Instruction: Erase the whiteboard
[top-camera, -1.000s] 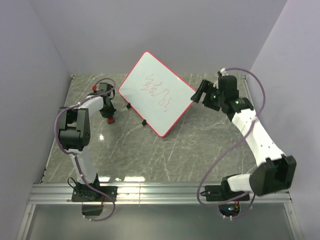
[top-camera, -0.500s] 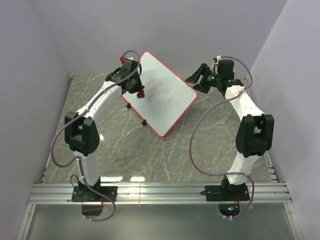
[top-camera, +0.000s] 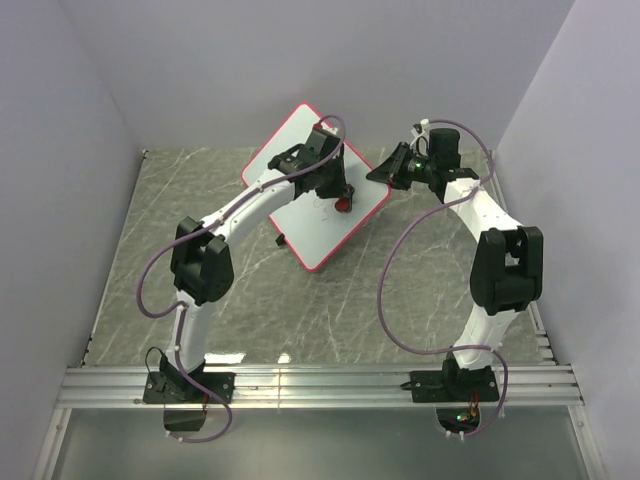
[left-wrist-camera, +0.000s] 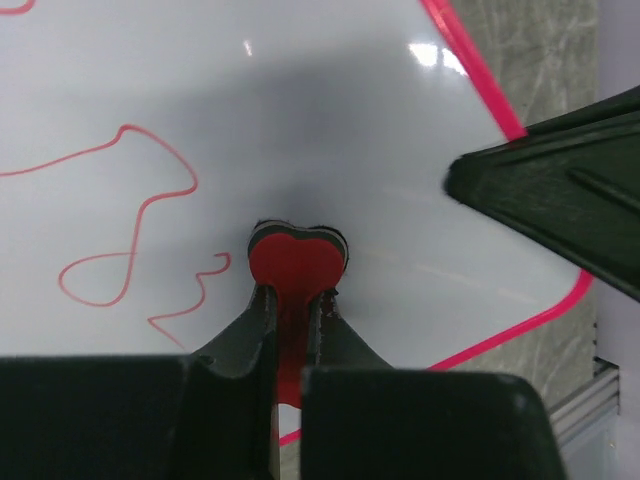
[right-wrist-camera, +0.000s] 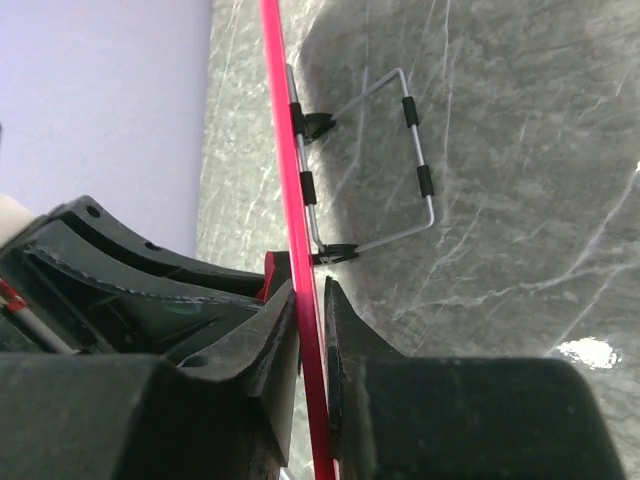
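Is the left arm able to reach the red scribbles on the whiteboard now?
Probably yes: its jaws hold the eraser against the whiteboard, and the red scribbles lie just beside it, with only bare board between.

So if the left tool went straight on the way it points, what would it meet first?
The whiteboard: the left tool points at its white face, and the red eraser it grips looks at or near the surface; contact is unclear.

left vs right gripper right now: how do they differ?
The left gripper pinches the red eraser and holds it on the face of the whiteboard. The right gripper clamps the board's edge, one finger on each side. The left is over the board by the red scribbles, the right off its side. Both are shut.
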